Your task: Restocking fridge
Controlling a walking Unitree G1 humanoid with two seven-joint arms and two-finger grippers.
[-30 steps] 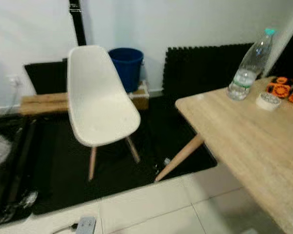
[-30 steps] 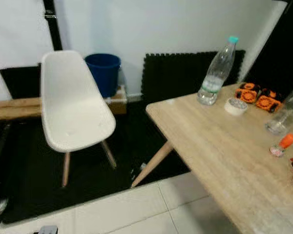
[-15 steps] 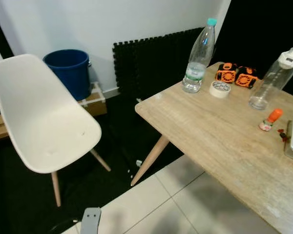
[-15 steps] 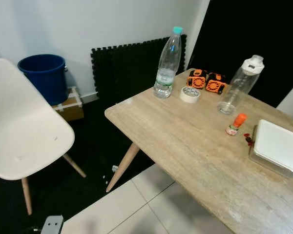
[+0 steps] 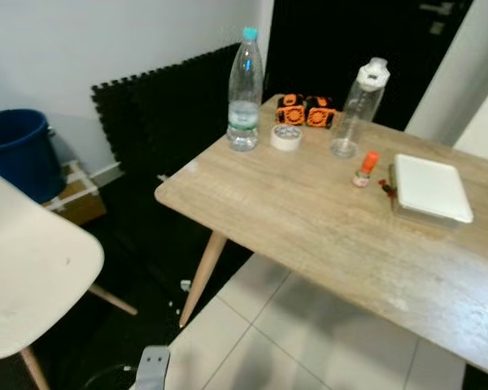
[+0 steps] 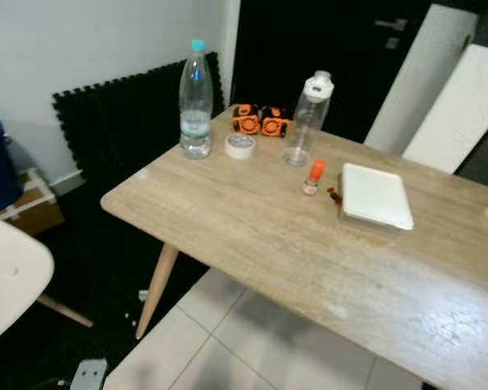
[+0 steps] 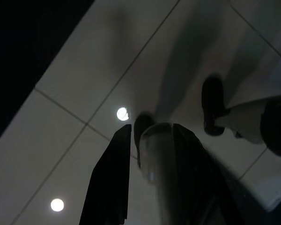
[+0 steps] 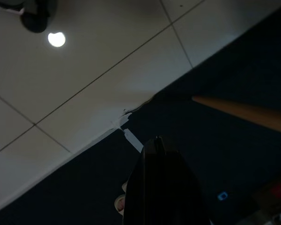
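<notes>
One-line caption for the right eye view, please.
Wooden table holding a tall water bottle, tape roll, clear flask and white lidded container.

Both grippers hang low over the floor tiles (image 7: 84,70), left gripper (image 7: 147,140) and right gripper (image 8: 159,150) well below the table (image 5: 309,227). Up on it, ahead: bottle (image 5: 245,89) far left, tape roll (image 5: 286,136) beside it, second bottle (image 5: 354,110) further right, lidded box (image 5: 429,187) right of that. Chair (image 5: 24,284) sits off left.
</notes>
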